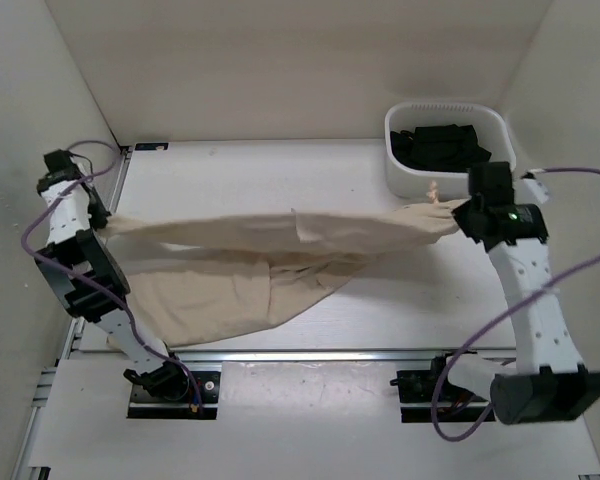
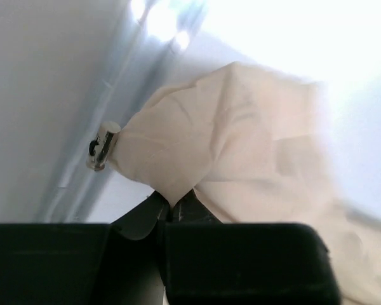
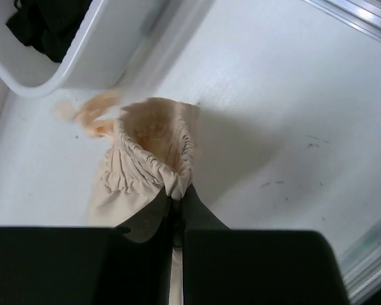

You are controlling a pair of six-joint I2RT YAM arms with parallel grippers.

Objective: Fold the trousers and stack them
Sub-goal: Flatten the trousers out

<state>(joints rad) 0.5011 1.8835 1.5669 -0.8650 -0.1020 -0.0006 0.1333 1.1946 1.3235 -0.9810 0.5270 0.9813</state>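
The beige trousers point(image 1: 270, 250) hang stretched across the table between my two grippers, one leg taut and the other sagging onto the table at front left. My left gripper point(image 1: 98, 228) is shut on a leg end at the left; in the left wrist view the cloth point(image 2: 241, 140) comes out of the closed jaws point(image 2: 171, 213). My right gripper point(image 1: 462, 215) is shut on the gathered elastic waistband at the right. In the right wrist view the waistband point(image 3: 153, 162) is pinched at the closed fingertips point(image 3: 176, 198).
A white bin point(image 1: 450, 148) holding dark clothes stands at the back right, close behind my right gripper; it also shows in the right wrist view point(image 3: 70, 57). Cream walls enclose the table on left, back and right. A metal rail point(image 1: 310, 355) runs along the front edge.
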